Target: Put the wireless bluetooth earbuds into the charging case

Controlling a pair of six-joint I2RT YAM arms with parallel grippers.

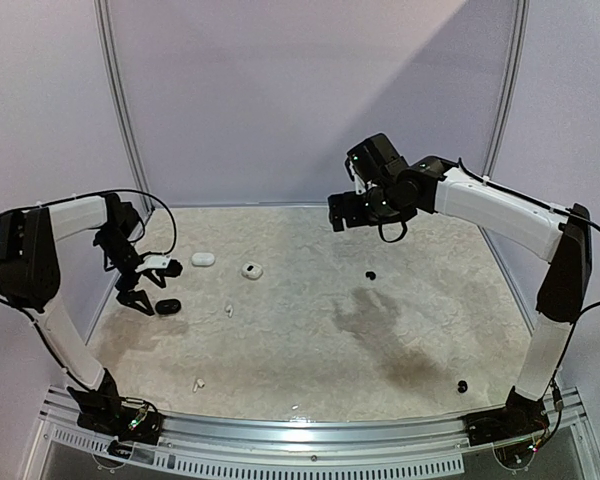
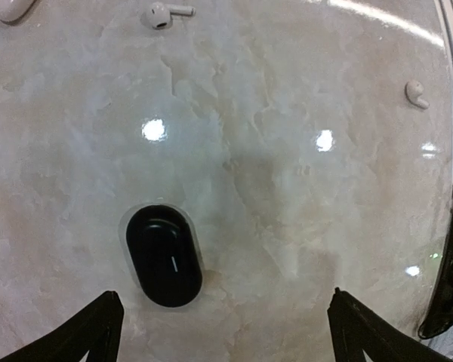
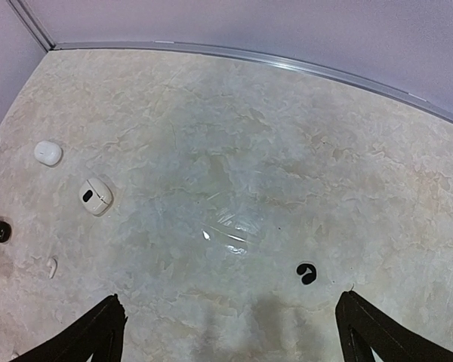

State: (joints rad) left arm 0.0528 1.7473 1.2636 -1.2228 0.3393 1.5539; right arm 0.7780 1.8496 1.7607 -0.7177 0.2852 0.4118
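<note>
Table (image 1: 310, 345): pale marbled top, walled left, rear and right, with a metal rail (image 1: 310, 430) along the near edge. Centre and right half lie wide open; clutter sits left. Left gripper (image 2: 225, 298) is low at the left margin, fingers spread wide, holding nothing. Right gripper (image 3: 231, 298) is raised over rear centre, jaws parted, empty. Cases, three: black case (image 2: 164, 255) flat on the table, just ahead of the left finger; closed white case (image 1: 203, 258) and marked white case (image 1: 251, 270) side by side behind it. Earbuds loose on the table, four counted: white earbud (image 1: 229, 310) near the cases, second white earbud (image 1: 197, 383) toward the rail, black earbud (image 1: 370, 274) centre, second black earbud (image 1: 462, 385) near right.
</note>
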